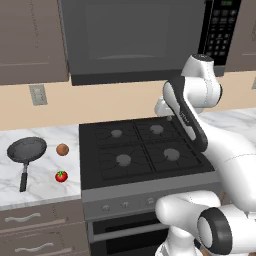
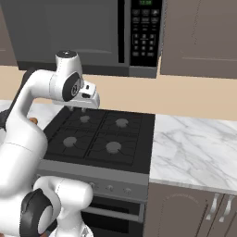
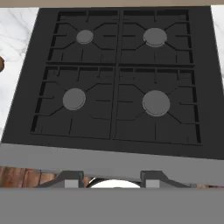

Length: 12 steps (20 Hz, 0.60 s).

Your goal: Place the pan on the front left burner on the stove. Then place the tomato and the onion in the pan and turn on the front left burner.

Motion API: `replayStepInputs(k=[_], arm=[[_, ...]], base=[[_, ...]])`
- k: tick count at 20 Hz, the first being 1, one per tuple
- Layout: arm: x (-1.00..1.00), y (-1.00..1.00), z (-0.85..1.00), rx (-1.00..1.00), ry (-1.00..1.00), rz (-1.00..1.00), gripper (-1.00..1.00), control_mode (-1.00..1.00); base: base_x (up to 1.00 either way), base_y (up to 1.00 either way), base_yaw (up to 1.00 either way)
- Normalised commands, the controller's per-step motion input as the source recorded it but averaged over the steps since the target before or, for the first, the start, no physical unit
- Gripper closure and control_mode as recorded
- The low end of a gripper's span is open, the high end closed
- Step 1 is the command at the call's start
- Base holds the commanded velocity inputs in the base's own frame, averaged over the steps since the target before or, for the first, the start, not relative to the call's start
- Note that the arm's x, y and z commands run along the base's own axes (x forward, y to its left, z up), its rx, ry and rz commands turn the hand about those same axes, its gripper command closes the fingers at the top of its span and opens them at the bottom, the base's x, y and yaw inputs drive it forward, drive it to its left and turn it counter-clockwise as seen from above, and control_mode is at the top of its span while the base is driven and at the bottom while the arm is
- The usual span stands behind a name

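The pan (image 1: pixel 27 149) lies on the worktop (image 1: pixel 45 185) left of the stove (image 1: pixel 145 150), near that worktop's left edge, its round bowl toward the back wall and its long handle running straight toward the front edge. The end effector (image 2: pixel 82 109) hangs high about the front edge of the stove, so the pan is well off to its left and somewhat farther back. Its fingertips (image 3: pixel 70 178) stand partly apart with nothing between them.

The onion (image 1: pixel 62 149) sits just right of the bowl, the tomato (image 1: pixel 61 176) closer to the front edge, both between pan and stove. The front left burner (image 1: pixel 123 160) is bare.

The coming move is likely a leftward sweep past stove's edge, lining the fingers across the handle's front-to-back axis.
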Motion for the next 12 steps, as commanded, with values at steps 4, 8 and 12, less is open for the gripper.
replayStepInputs(k=[4,8,12], arm=[[0.0,0.0,0.0,0.0,0.03,0.0,-1.0,-1.0],[0.0,0.0,0.0,0.0,0.01,0.0,-1.0,-1.0],[-0.06,0.0,-0.03,0.0,0.0,0.0,-1.0,-1.0]], base=[[0.0,0.0,0.0],[0.0,0.0,0.0],[0.0,0.0,0.0]])
